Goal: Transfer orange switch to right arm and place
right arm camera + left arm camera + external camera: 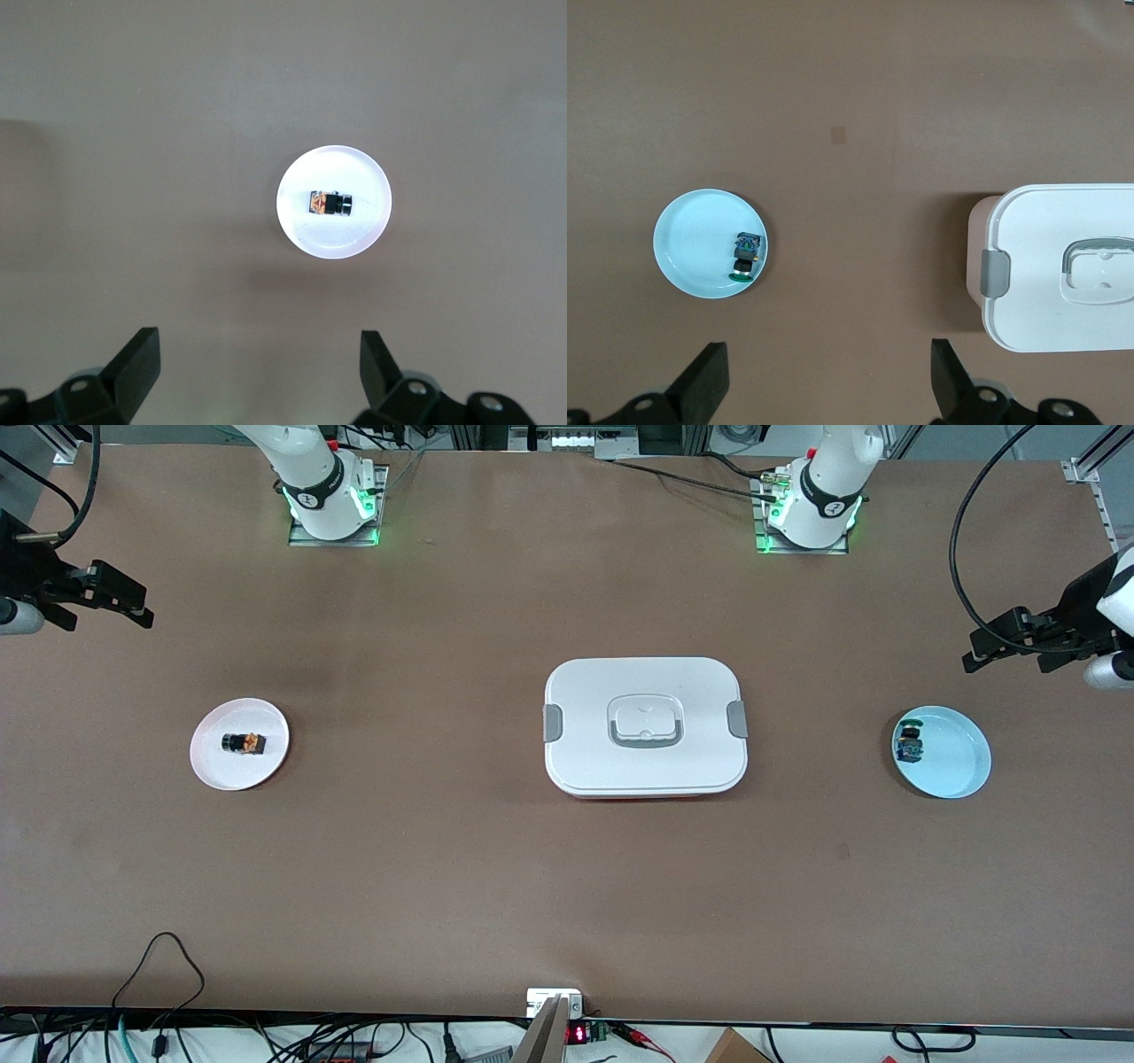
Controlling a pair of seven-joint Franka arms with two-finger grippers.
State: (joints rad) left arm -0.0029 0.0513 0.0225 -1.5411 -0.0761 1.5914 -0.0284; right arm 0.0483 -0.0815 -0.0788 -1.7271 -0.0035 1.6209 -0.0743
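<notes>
The orange switch lies on its side on a white plate toward the right arm's end of the table. It also shows in the right wrist view on that plate. My right gripper hangs open and empty over bare table at that end, apart from the plate; its own view shows it too. My left gripper hangs open and empty over the table at the left arm's end, and shows in its own view.
A light-blue plate at the left arm's end holds a blue-bodied switch; both show in the left wrist view, plate and switch. A white lidded box with grey clasps sits mid-table, also in the left wrist view.
</notes>
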